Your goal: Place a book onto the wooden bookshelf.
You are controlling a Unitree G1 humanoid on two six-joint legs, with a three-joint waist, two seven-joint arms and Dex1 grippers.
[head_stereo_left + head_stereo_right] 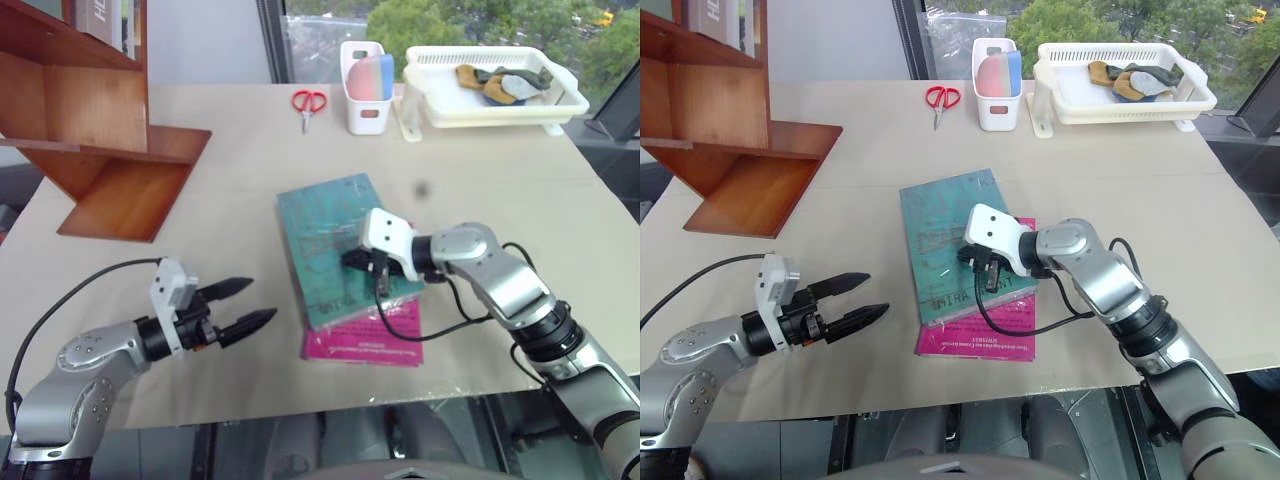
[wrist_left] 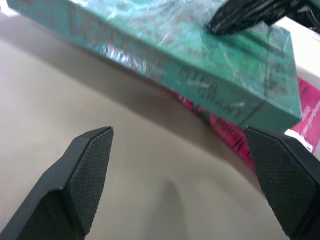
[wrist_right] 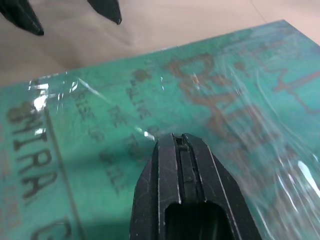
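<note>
- Lying flat on the bench (image 1: 250, 160), the book (image 1: 335, 240) sits on a pink book (image 1: 375, 340), well apart from the wooden bookshelf (image 1: 100, 120).
- Right tool (image 1: 352, 260), closed, hovers over its cover; nothing is gripped.
- Left tool (image 1: 258, 302) waits open beside it.
- Lifting and shelving remain.

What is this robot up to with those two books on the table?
The right gripper, shut, is over the cover of the teal-green book, which lies on top of a magenta-pink book on the table. The left gripper is open beside the stack, pointing at it and holding nothing. The wooden bookshelf stands at the table's far left; the book is not on it yet.
</note>
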